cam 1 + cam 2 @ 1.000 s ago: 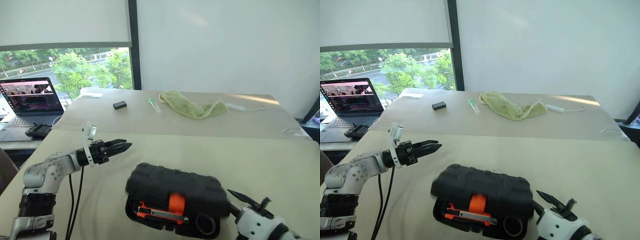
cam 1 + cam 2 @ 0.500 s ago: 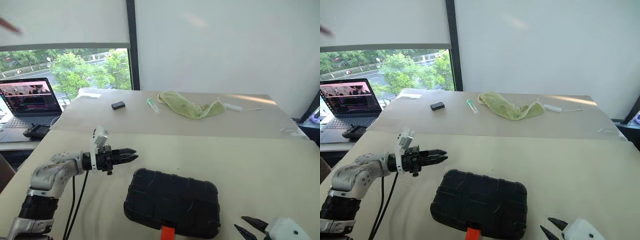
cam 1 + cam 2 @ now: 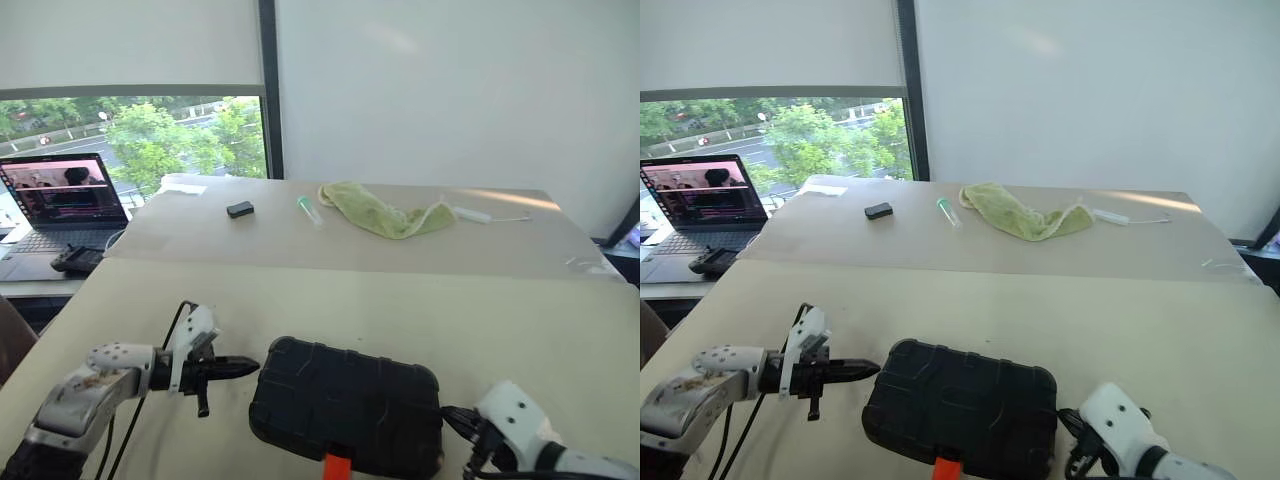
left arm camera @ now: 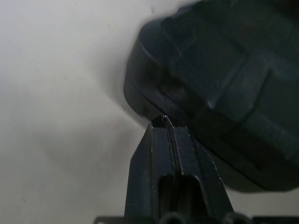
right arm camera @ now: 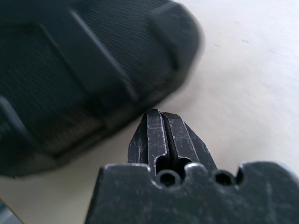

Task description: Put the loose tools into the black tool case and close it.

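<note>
Lying closed near the front edge of the cream table [image 3: 540, 320], the black tool case [image 3: 345, 405] has its lid down flat, ribbed top facing up. Orange latch [image 3: 337, 464] pokes out at the case's front edge, toward the robot. No gap seen between lid and base from the head views.

Left gripper [image 3: 240, 368] sits at the case's left end, fingers pressed together into a single point, holding nothing. Tip is right at the left edge of the case; in the left wrist view the closed fingers [image 4: 161, 154] end just at the case's rounded corner, at the seam line. Touching or a hair short, cannot tell.

Right gripper [image 5: 161, 122] is at the case's right end, low near the table's front edge. Fingers pinched together too, nothing between them. Wrist view shows the tip just beside the case's corner, with no bare table seen between tip and case. From the head views its black fingers show in front of the white wrist housing [image 3: 512, 415].

Far half of the table, behind a seam line: green cloth [image 3: 385, 212] crumpled near the back edge, small black box [image 3: 239, 209] left of it, a clear tube with green cap [image 3: 307, 208] between the two. White pen-like item [image 3: 478, 214] right of the cloth.

Laptop [image 3: 62, 200] open on a lower desk off the table's left edge, screen lit. Window behind it shows trees.
</note>
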